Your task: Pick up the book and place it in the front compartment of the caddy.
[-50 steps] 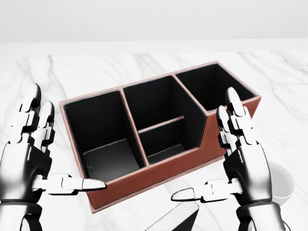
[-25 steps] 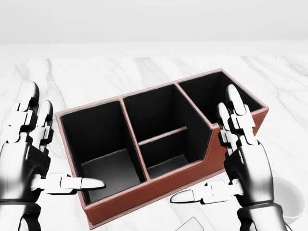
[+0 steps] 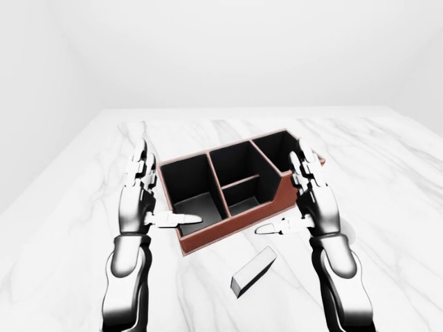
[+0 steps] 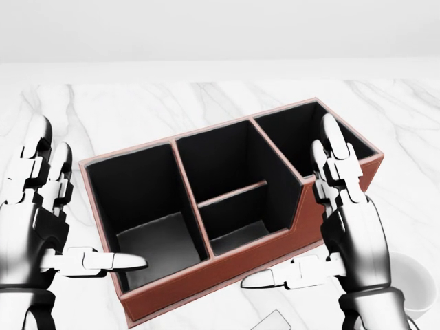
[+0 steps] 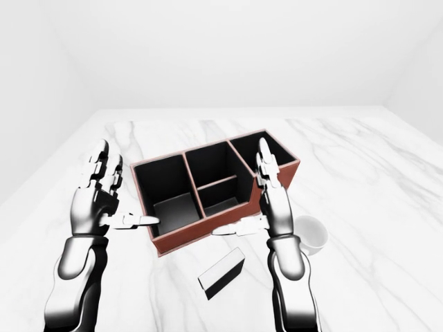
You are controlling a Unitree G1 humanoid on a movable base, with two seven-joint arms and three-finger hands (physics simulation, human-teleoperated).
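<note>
Since an earlier frame the whole head view has shifted: the caddy [image 4: 227, 206] now sits lower and fuller in the picture and less of the book shows at the bottom edge. I read that as camera motion, not the objects moving. Both hands have barely changed against the view.

Marble table [image 3: 387, 159] fills all views. Caddy stands at centre, its long side running from lower left up to upper right, all compartments looking empty and dark.

Left hand [image 3: 138, 197] is at the caddy's left end, fingers spread upward, thumb pointing over the rim, holding nothing. Right hand [image 5: 271, 200] is at the caddy's right side, likewise spread wide and empty.

Book [image 5: 222, 272] lies flat on the table below the caddy in the right-eye view, apart from it. Its long axis runs lower left to upper right, roughly parallel to the caddy's near wall.

Key relation: the book lies below and to the left of my right hand, between the two forearms, clearly nearer the right. I judge the right hand should drop toward the bottom of frame.

White cup [image 5: 310, 234] sits just right of the right wrist; I must mind it.
</note>
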